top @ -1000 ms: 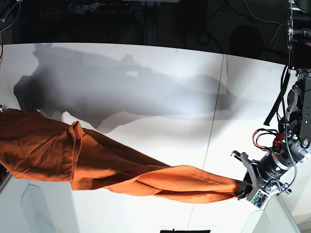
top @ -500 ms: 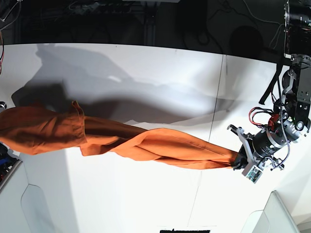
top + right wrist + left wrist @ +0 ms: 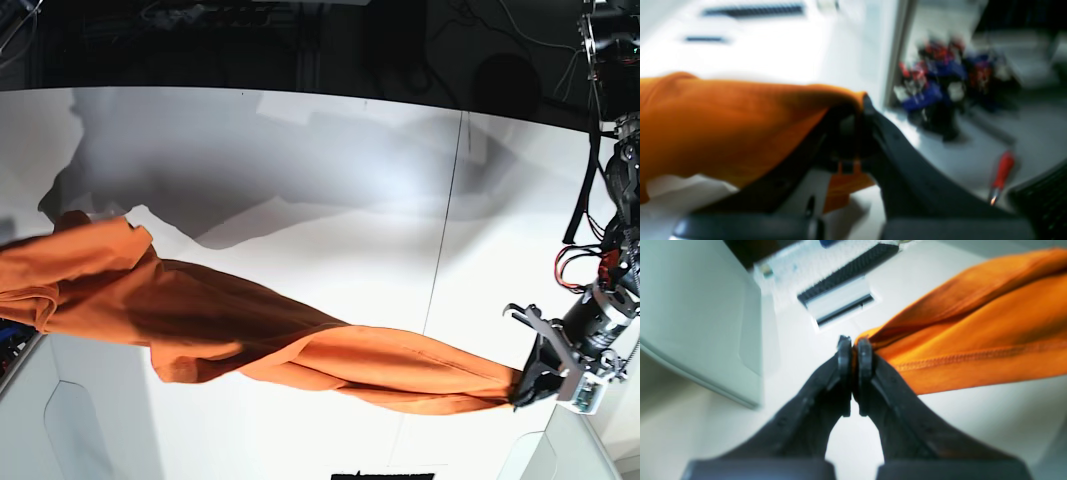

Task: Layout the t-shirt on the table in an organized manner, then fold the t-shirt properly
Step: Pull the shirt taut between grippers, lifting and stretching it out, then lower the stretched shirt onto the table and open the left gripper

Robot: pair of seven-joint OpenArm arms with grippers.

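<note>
The orange t-shirt (image 3: 250, 335) hangs stretched above the white table (image 3: 330, 200), bunched into a twisted band from the left edge to the lower right. My left gripper (image 3: 522, 388) is shut on its right end; in the left wrist view the black fingertips (image 3: 844, 350) pinch the hemmed t-shirt (image 3: 973, 330) corner. My right gripper is outside the base view at the left. In the blurred right wrist view my right gripper (image 3: 858, 110) is shut on the t-shirt (image 3: 723, 123), which drapes over one finger.
A thin dark seam (image 3: 445, 230) crosses the table. Light grey panels sit at the front corners (image 3: 70, 430). Beyond the table edge, on the floor, lie a red-handled tool (image 3: 1002, 173) and a cluster of coloured cables (image 3: 940, 76).
The shirt has swung: its right end and my left gripper went up and toward the front right, and the left bunch now fans lower and wider. Both grips are unchanged.
</note>
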